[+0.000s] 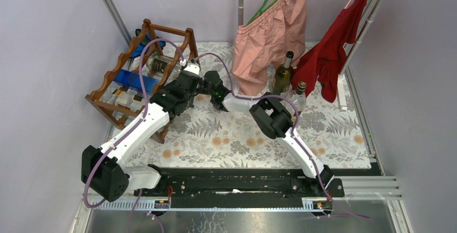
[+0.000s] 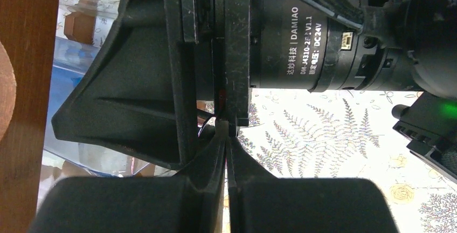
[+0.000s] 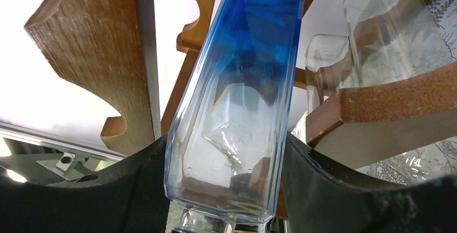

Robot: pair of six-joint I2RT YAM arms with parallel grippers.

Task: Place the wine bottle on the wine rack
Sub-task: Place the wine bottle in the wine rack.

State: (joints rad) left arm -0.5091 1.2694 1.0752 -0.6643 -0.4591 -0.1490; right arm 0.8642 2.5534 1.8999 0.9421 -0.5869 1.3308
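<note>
Floral table (image 1: 334, 130), lilac walls (image 1: 43, 39), wine bottle (image 3: 237, 82)

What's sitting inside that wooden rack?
A blue-tinted bottle gripped by the right jaws, with clear bottles beside it. From above, the arms hide part of the rack.

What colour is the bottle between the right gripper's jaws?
Clear glass shading into deep blue; the bottle shows best in the right wrist view.
</note>
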